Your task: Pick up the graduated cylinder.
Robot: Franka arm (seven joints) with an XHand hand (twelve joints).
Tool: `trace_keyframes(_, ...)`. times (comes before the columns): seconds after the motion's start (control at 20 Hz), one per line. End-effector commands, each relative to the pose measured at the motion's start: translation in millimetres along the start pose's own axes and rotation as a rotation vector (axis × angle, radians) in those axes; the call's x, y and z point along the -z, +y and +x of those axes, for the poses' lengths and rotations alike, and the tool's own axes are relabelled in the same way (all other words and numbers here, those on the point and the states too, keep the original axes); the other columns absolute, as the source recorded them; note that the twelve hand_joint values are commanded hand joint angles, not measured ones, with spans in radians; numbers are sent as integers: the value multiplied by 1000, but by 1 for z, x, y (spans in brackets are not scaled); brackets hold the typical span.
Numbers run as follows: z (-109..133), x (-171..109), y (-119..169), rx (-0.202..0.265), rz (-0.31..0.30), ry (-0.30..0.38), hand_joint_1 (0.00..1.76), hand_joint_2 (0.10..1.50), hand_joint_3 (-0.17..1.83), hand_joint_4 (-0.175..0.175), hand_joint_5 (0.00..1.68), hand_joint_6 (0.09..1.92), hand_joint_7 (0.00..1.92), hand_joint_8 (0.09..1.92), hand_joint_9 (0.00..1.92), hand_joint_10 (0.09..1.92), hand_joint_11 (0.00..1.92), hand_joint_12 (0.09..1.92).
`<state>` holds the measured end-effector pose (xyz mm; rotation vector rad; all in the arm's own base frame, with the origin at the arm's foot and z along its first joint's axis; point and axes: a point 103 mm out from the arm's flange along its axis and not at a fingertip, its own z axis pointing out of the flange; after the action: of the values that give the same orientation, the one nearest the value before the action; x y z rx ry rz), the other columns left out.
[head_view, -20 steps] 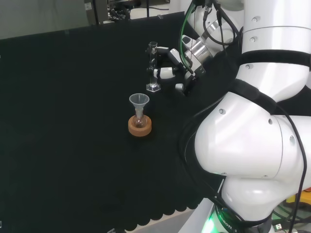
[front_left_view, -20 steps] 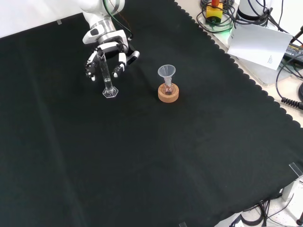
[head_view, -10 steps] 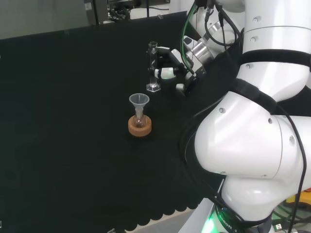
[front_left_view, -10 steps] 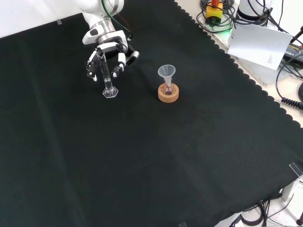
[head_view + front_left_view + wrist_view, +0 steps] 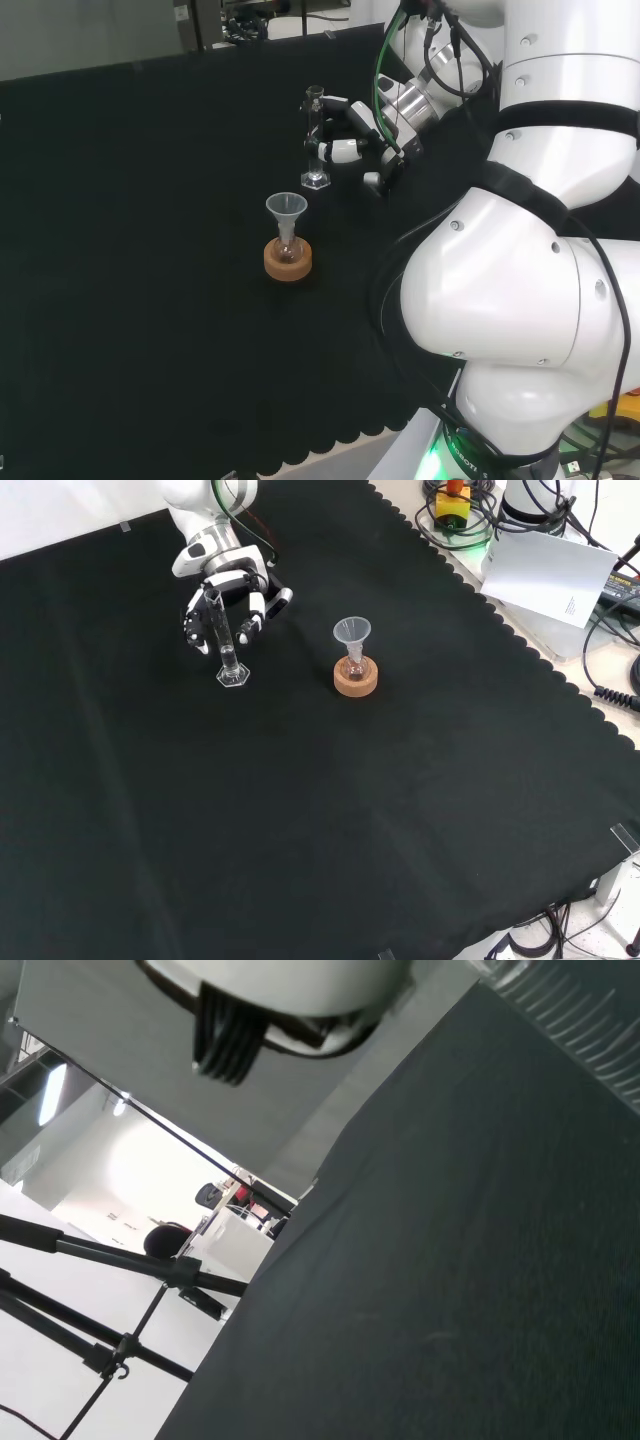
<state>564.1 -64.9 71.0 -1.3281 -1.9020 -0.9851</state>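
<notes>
The hand (image 5: 226,592) has its fingers curled around the upper part of the graduated cylinder (image 5: 224,638), which stands upright with its base on the black cloth (image 5: 400,810). Grasp still closing; the lift remains. A funnel (image 5: 351,633) in a flask on a cork ring (image 5: 356,678) stands nearby.

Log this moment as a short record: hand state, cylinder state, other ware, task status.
hand: hand at the upper part of the graduated cylinder, fingers curled round the tube
cylinder: upright, its hexagonal base apparently on the black cloth
other ware: clear funnel sitting in a small flask on a cork ring, to the right of the cylinder in the front view, apart from it
task status: grasp still closing, lift not yet evident
</notes>
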Motion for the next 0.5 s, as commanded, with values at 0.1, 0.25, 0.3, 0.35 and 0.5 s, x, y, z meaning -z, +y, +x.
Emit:
trace_keyframes(0.1,0,0,-1,1,8,4,1067,649,646,-17,580,528,715,544,1042,273,792,1068)
trace_keyframes(0.25,3,-2,0,2,12,1,1069,656,643,-19,584,543,715,544,1051,265,819,1054)
trace_keyframes(0.3,1,-1,0,3,13,6,1070,659,641,-19,584,550,715,545,1058,261,833,1043)
trace_keyframes(0.35,0,-1,0,2,14,7,1070,663,638,-20,586,556,716,545,1066,258,849,1034)
trace_keyframes(0.5,-1,-2,0,-1,13,2,1072,678,630,-21,597,575,723,549,1093,245,890,1006)
